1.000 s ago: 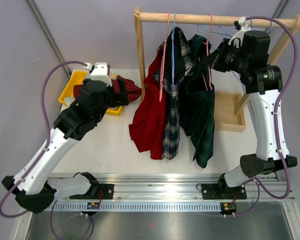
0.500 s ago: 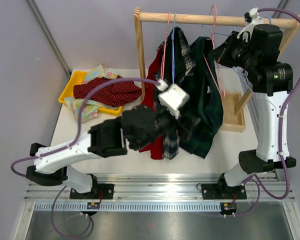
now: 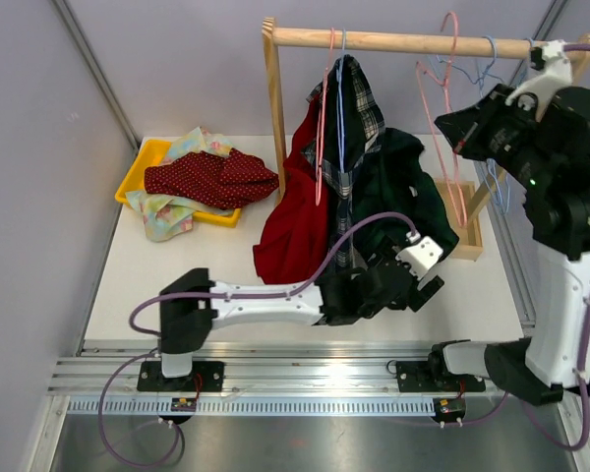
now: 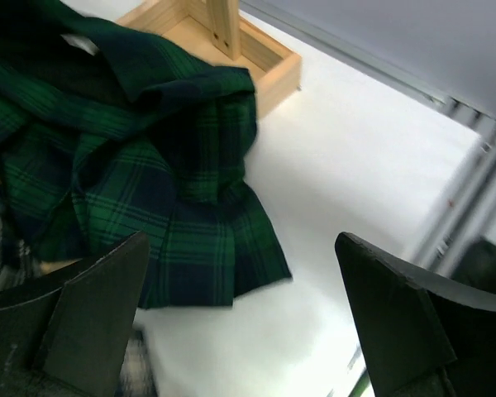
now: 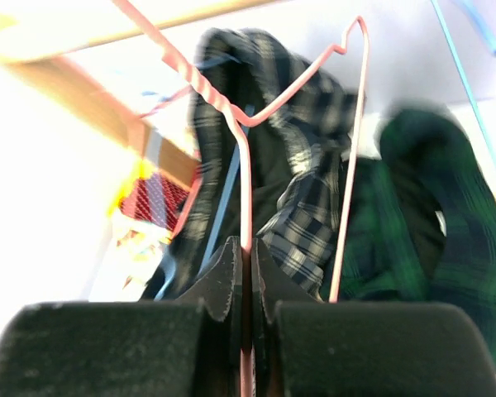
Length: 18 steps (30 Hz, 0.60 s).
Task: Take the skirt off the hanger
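Note:
The dark green tartan skirt [image 3: 413, 187] lies slumped in a heap on the table against the rack's base, free of the hanger; the left wrist view shows its hem [image 4: 149, 165] spread on the white tabletop. A bare pink wire hanger [image 3: 459, 202] hangs in the air to the skirt's right, below the rail's right end. My right gripper [image 3: 462, 133] is shut on the hanger's wire [image 5: 246, 182], which runs straight up between the fingertips of the right gripper [image 5: 248, 248]. My left gripper [image 3: 398, 280] is low at the skirt's near edge, open, with nothing between the fingers of the left gripper [image 4: 244, 331].
A wooden rack [image 3: 393, 39] carries a red garment [image 3: 290, 236] and a black-and-white checked one [image 3: 352, 118] on hangers. Blue hangers [image 3: 492, 59] hang at the rail's right end. The rack's wooden base tray [image 3: 467, 241] sits right of the skirt. A yellow tray [image 3: 149, 157] of clothes stands back left.
My left arm swung from the yellow tray across to the skirt's near edge. My right gripper carried the pink hanger up and right; the skirt slid off it onto the table.

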Available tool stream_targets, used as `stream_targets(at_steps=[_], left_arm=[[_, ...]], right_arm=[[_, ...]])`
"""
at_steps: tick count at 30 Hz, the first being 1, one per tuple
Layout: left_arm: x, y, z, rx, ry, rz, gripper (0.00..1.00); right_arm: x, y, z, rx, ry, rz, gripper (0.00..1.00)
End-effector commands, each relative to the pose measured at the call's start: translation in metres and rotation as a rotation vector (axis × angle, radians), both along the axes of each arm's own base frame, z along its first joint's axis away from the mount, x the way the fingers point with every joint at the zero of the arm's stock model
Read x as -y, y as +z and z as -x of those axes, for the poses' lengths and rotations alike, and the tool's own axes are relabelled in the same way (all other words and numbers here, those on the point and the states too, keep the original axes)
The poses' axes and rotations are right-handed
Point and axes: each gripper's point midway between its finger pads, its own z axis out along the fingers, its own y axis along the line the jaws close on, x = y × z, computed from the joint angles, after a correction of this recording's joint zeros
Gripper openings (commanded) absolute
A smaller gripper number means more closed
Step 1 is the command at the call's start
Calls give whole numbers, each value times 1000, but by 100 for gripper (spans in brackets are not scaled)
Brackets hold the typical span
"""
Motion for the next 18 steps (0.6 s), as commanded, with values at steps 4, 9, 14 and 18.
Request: stream_targets(at_steps=[4,9,14,18], left_arm=[[61,3,-83,-8,124,159,99],[73,-69,-154,-156,176,82,99],[69,-106,-199,-297,219,73,99],[53,-154,-201,-392,248,-36,99]], right_arm=[[21,60,77,236,-38,-3,0],[22,54,86,233,-40,-4,0],[21,46,82,220,-34,6,0],[20,48,78,225,-30,5,0]])
